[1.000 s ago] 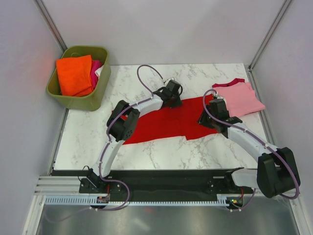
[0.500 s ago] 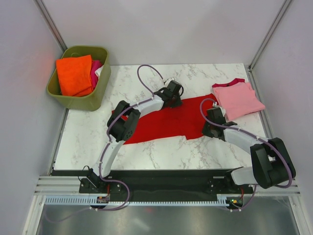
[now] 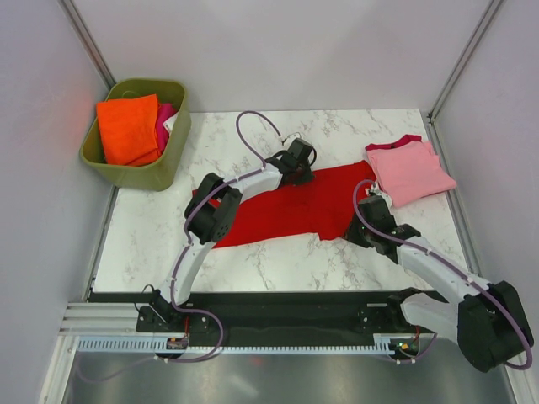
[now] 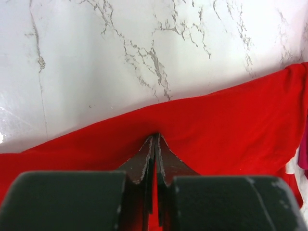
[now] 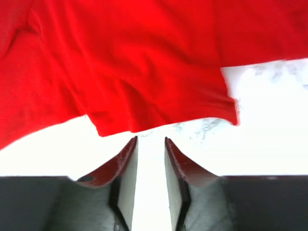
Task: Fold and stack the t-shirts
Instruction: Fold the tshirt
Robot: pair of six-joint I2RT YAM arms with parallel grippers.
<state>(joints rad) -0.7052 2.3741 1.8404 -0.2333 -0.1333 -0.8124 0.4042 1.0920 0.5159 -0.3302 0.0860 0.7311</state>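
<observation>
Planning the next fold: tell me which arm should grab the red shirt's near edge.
Right. The right gripper stands open just short of the near edge of the red t-shirt; the left gripper is shut on its far edge.

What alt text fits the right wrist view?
The right gripper, jaws slightly apart and holding nothing, points at the rumpled near edge of a red t-shirt and stops just short of it. The shirt fills the upper half of the frame, and the white marble table shows below it.

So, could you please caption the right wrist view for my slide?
Right fingers parted and empty over the marble table, just short of the red shirt's edge.
</observation>
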